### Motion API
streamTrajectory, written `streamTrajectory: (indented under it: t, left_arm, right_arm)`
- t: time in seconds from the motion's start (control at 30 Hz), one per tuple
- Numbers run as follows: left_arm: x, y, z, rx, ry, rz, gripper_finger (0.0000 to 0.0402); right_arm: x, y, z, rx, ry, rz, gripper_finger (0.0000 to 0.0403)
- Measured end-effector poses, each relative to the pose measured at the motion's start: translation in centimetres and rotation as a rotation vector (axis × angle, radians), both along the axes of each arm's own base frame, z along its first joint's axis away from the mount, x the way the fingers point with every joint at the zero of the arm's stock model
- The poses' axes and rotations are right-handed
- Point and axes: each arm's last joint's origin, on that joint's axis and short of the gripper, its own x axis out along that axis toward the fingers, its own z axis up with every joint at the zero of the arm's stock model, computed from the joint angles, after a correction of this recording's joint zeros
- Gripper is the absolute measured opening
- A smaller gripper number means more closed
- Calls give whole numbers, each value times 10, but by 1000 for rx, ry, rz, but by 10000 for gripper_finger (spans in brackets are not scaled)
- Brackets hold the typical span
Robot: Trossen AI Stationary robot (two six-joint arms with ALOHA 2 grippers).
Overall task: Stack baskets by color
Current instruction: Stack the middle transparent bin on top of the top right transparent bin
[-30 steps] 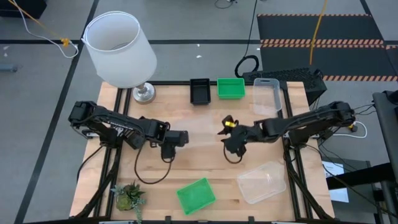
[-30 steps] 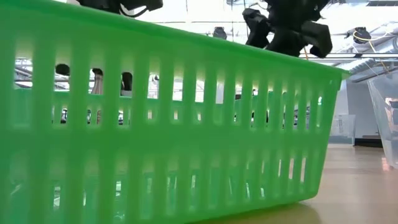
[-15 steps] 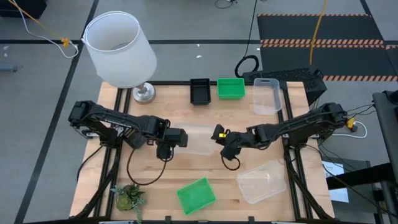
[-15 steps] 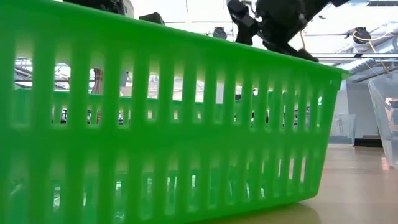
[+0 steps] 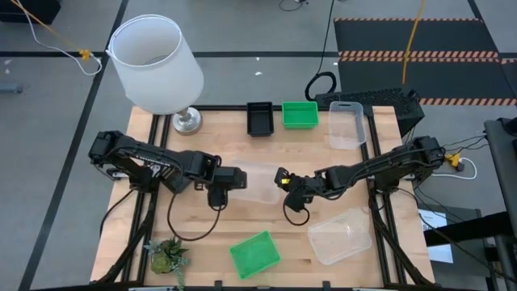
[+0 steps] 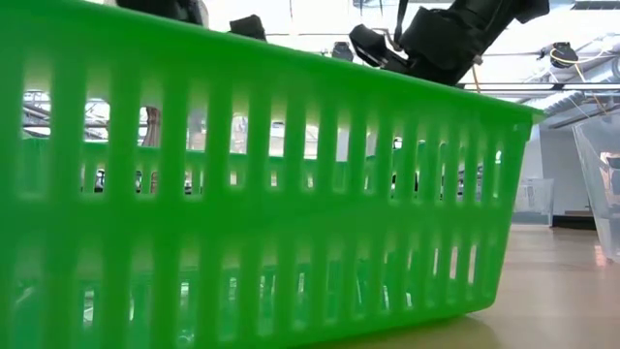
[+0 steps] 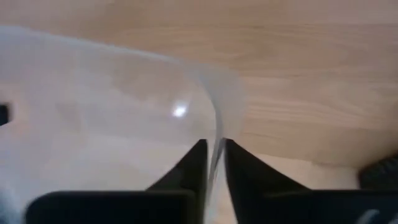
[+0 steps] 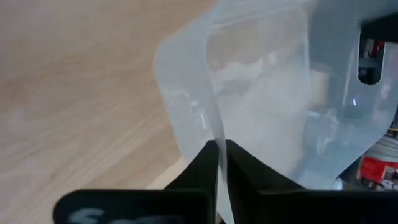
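We see the left gripper (image 5: 240, 179) at mid-table, fingers (image 7: 198, 163) pinched on one wall of a clear basket (image 5: 260, 183) held between both arms. Across it, the right gripper (image 5: 282, 179) is clamped onto the opposite wall, fingers (image 8: 211, 160) tight on the thin plastic. Along the far edge, past the white lamp (image 5: 155, 65), we have a black basket (image 5: 259, 118), a green basket (image 5: 300, 114) and another clear basket (image 5: 346, 124) in a row. Near us lie a second green basket (image 5: 254, 253), tilted, and a third clear basket (image 5: 340, 235), with a small potted plant (image 5: 167, 256) at the near left corner.
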Motion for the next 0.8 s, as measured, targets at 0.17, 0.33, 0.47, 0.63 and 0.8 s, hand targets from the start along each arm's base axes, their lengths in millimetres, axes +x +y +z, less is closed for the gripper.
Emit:
streamTrajectory:
  t: [0.17,0.33,0.47,0.63,0.8]
  left_arm:
    - [5,-6,3,62,-76,2,162]
    - [11,-7,7,172,-198,126,251]
    - [12,-6,12,234,-289,290,308]
    - [12,-1,14,275,-387,509,355]
    - [8,3,19,257,-505,757,362]
  right_arm:
    - [-1,0,-1,24,8,-19,6]
    - [-5,7,-3,78,21,-61,2]
    - [-7,14,-3,119,19,-95,1]
    - [-9,22,-2,164,-6,-144,1]
    - [-11,28,-1,180,-39,-224,1]
